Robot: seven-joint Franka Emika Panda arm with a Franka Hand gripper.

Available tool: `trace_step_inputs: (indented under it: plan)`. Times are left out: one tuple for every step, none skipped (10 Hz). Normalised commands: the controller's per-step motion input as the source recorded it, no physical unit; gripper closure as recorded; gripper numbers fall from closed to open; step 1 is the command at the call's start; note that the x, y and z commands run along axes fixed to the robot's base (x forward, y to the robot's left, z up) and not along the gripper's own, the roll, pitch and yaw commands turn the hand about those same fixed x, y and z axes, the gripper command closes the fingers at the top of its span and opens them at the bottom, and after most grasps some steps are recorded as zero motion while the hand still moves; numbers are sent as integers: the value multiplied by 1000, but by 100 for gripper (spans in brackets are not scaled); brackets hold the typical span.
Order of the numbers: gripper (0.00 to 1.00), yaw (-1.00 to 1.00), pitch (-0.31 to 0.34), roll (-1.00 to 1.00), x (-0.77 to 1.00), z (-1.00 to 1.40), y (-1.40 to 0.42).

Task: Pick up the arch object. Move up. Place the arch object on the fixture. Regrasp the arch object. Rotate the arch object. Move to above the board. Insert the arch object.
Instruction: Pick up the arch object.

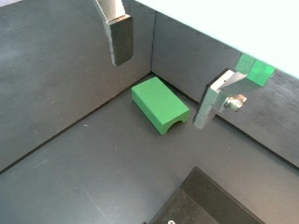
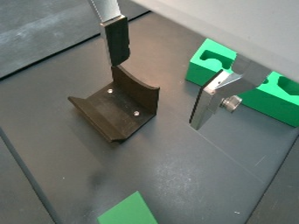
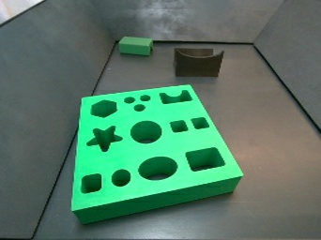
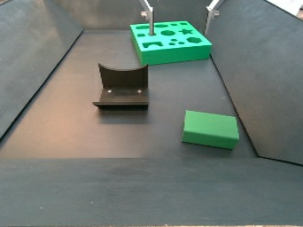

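Note:
The arch object is a small green block lying on the dark floor near a side wall; it also shows in both side views. The fixture is a dark block with a curved dip, standing beside it. The board is a big green slab with shaped holes. My gripper is open and empty, raised above the floor over the arch object and the fixture. Its fingertips show at the frame's edge.
Grey walls enclose the dark floor on all sides. The arch object lies close to one wall and its corner. The board's corner shows behind one finger.

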Motion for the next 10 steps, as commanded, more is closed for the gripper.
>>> trace_step_inputs:
  plan:
    - [0, 0, -19, 0, -6, 0, 0]
    - [0, 0, -19, 0, -3, 0, 0]
    - [0, 0, 0, -6, 0, 0, 0]
    - [0, -31, -10, 31, -86, 0, -46]
    - [0, -923, -30, 0, -140, 0, 23]
    - [0, -1000, -7, 0, -94, -20, 0]
    - [0, -1000, 0, 9, -54, -60, 0]
    - [0, -1000, 0, 20, -51, -77, 0]
    - [0, -1000, 4, 84, -71, -183, 0]
    - [0, -1000, 6, 73, -91, -223, 0]
